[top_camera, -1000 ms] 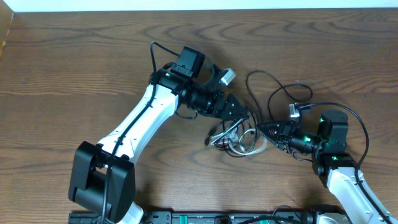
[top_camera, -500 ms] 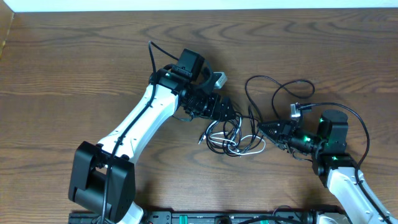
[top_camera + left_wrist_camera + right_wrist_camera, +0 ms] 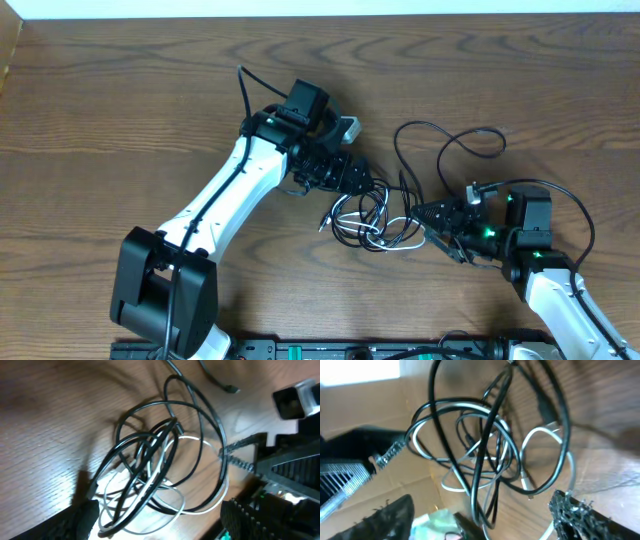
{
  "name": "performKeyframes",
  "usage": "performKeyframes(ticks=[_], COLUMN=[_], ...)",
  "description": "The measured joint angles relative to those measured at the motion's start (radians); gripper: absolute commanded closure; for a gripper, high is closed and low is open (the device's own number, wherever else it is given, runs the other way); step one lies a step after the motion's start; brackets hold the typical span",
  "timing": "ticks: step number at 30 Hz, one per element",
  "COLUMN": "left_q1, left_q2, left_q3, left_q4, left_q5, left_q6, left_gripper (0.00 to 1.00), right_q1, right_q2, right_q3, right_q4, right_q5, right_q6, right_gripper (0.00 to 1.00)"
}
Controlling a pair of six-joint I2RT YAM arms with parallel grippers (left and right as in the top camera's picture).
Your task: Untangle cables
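Pincers both stand wide. My left pincer (image 3: 366, 186) is spread over the far-left edge of the cables (image 3: 378, 215) and grips nothing. In its wrist view my fingers (image 3: 82, 516) sit either side of the heap, coils loose between them. My right pincer (image 3: 433, 222) is spread at the right edge of the same heap, also holding nothing. Whether any tip touches a cord, I cannot tell.

The cables lie knotted mid-table (image 3: 120, 100), between my two arms. From overhead I see a long black loop (image 3: 450, 133) running far and right out of the knot, and a plug (image 3: 324, 222) poking out left. The wrist views lose that loop but show the white cord (image 3: 540, 435) threaded through the black coils. My left wrist view also catches the right pincer's dark fingers just right of the heap. Green lights (image 3: 487, 235) glow on my right wrist. Its thick black wire arcs beside the loop.
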Motion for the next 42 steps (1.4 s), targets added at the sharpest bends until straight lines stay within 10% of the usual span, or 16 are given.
performKeyframes(ticks=[24, 29, 42], left_q1=[-0.15, -0.15, -0.15], left_q2=[0.027, 0.073, 0.079], left_q3=[-0.032, -0.033, -0.036], left_q4=[0.075, 0.075, 0.075], left_q5=[-0.295, -0.305, -0.307], left_q6=[0.029, 0.024, 0.032], left_gripper=[0.18, 0.49, 0.54], right_q1=[0.29, 0.353, 0.472], right_q2=[0.0, 0.0, 0.011], right_q3=[0.0, 0.0, 0.0], right_q4=[0.065, 0.108, 0.112], right_q5=[0.333, 0.389, 0.589], right_q6=[0.055, 0.08, 0.123], right_gripper=[0.32, 0.42, 0.6])
